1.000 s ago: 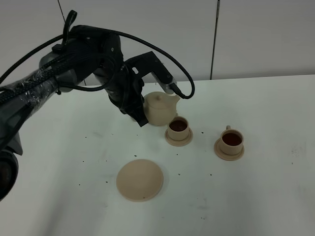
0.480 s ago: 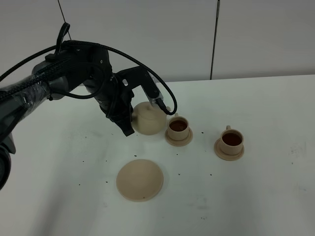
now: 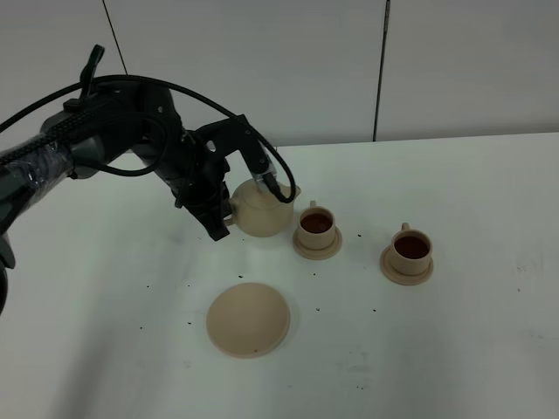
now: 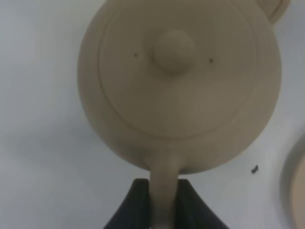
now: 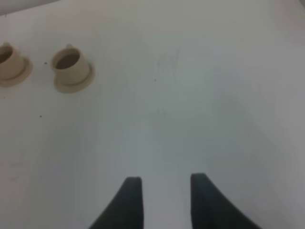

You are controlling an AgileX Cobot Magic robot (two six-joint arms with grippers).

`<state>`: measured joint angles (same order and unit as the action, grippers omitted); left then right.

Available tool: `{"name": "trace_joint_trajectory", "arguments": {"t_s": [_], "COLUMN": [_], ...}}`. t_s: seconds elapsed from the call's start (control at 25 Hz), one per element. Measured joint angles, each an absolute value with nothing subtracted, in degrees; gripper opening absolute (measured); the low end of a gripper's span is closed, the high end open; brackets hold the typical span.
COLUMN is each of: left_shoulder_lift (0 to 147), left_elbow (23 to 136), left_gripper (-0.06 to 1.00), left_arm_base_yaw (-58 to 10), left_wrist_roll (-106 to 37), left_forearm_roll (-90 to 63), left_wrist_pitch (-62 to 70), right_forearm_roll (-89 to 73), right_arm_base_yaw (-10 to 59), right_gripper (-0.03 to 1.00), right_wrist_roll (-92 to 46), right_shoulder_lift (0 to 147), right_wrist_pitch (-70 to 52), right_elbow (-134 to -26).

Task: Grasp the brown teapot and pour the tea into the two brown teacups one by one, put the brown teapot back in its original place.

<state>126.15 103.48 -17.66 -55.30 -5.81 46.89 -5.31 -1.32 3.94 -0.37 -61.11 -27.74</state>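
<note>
Beside the nearer teacup [image 3: 316, 223], my left gripper [image 4: 164, 202] pinches the teapot [image 4: 178, 86] by its handle; my right gripper [image 5: 164, 193] stands spread, empty.

A round beige teapot [image 4: 178, 86] seen from above, its knobbed lid [image 4: 175, 51] centred. Two dark gripper fingers [image 4: 131, 207] pinch its handle [image 4: 164, 191] between them. Pale tabletop [image 4: 43, 143] surrounds it; a saucer's rim [image 4: 294, 191] shows alongside.

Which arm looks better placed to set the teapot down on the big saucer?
The left. Its gripper already clamps the teapot by its handle, near the big saucer. The right gripper is open, holds nothing, and hangs over bare table beyond the cups.
</note>
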Motion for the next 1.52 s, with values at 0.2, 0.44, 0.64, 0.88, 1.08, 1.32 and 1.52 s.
{"name": "trace_joint_trajectory", "arguments": {"t_s": [0.2,0.44,0.64,0.88,1.08,1.32,1.52], "left_shoulder_lift": [126.1,126.1,125.2,121.3,118.8,113.0,106.5], "left_elbow": [103.2,103.2,103.2,103.2,101.3,90.6,79.5], "left_gripper": [0.17,0.17,0.17,0.17,0.17,0.17,0.17], "left_arm_base_yaw": [-15.8,-15.5,-15.5,-15.5,-15.7,-18.9,-22.1], "left_wrist_roll": [-59.9,-61.3,-61.4,-54.7,-45.3,-34.1,-24.8], "left_forearm_roll": [-8.7,-9.6,-10.1,-12.5,-11.1,-4.4,-1.3], "left_wrist_pitch": [47.2,47.2,50.5,57.6,59.8,53.5,45.4], "right_forearm_roll": [-5.3,-5.3,-5.3,-5.3,-5.3,-5.3,-5.3], "right_arm_base_yaw": [-1.3,-1.3,-1.3,-1.3,-1.3,-1.3,-1.3], "right_gripper": [0.24,0.24,0.24,0.24,0.24,0.24,0.24], "right_wrist_roll": [3.9,3.9,3.9,3.9,3.9,3.9,3.9], "right_shoulder_lift": [-0.4,-0.4,-0.4,-0.4,-0.4,-0.4,-0.4], "right_wrist_pitch": [-61.1,-61.1,-61.1,-61.1,-61.1,-61.1,-61.1], "right_elbow": [-27.7,-27.7,-27.7,-27.7,-27.7,-27.7,-27.7]}}
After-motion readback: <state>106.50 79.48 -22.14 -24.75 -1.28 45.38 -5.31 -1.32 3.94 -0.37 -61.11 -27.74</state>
